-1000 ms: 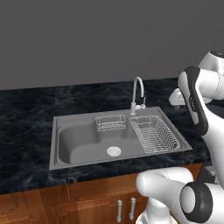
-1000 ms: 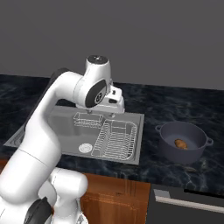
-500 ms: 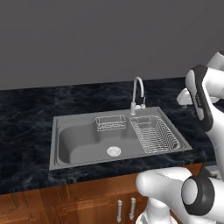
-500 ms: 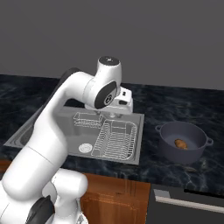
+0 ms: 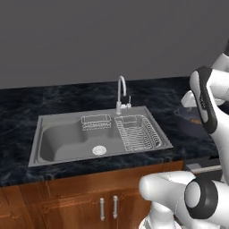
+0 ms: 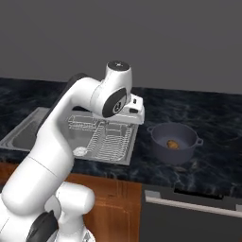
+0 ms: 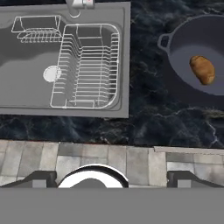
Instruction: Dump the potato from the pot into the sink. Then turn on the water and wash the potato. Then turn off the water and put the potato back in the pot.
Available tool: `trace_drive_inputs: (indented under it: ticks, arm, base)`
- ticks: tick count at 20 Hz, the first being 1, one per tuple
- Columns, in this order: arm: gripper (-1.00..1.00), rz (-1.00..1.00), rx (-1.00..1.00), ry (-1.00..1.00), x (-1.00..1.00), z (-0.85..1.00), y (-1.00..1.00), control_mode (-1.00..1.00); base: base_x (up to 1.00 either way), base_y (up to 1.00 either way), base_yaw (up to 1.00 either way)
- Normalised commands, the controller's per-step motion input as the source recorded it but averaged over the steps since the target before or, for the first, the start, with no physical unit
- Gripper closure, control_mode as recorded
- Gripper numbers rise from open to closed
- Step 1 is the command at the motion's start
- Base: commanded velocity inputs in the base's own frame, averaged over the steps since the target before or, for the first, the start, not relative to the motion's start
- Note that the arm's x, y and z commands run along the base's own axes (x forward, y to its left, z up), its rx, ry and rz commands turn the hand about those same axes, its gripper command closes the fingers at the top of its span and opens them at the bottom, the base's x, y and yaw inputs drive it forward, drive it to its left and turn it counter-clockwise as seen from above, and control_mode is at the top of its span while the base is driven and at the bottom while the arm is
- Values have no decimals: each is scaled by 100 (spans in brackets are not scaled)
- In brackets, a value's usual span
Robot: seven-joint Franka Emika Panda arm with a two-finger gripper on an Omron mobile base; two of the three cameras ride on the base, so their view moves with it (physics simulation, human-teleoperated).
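Note:
The dark blue-grey pot (image 6: 173, 153) stands on the black counter to the right of the sink (image 6: 23, 134). The brown potato (image 6: 172, 144) lies inside it. From above, the potato (image 7: 202, 69) rests left of centre in the pot (image 7: 183, 57), and the sink (image 7: 26, 87) lies to the left. My gripper (image 7: 112, 179) is open with nothing between its fingertips (image 7: 41, 178). The hand (image 6: 131, 109) hovers high over the sink's right edge, left of the pot and apart from it.
A wire dish rack (image 7: 87, 65) fills the sink's right half, with a small wire basket (image 7: 37, 28) at the back and the round drain (image 7: 51, 73) beside them. The curved faucet (image 5: 120, 91) stands behind the basin. Wooden cabinet fronts (image 5: 89, 197) run below the counter.
The arm has swung right, carrying the hand from above the dish rack to the sink's right edge, closer to the pot. The gripper stays open; pot and potato have not moved.

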Motion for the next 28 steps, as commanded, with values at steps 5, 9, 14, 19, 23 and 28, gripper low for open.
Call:
trace_drive_inputs:
  ticks: [5, 9, 14, 19, 23, 28]
  arm:
    - [-100, 0, 0, 0, 0, 0, 0, 100]
    - [-100, 0, 0, 0, 0, 0, 0, 100]
    - [-100, 0, 0, 0, 0, 0, 0, 100]
    - [-100, 0, 0, 0, 0, 0, 0, 100]
    - [-100, 0, 0, 0, 0, 0, 0, 100]
    - [-100, 0, 0, 0, 0, 0, 0, 100]
  base:
    - [-1, -59, 0]
    - [24, -43, 0]
    - [44, -9, 0]
    - [65, 0, 0]
    - [72, 0, -1]
    - [66, 5, -4]
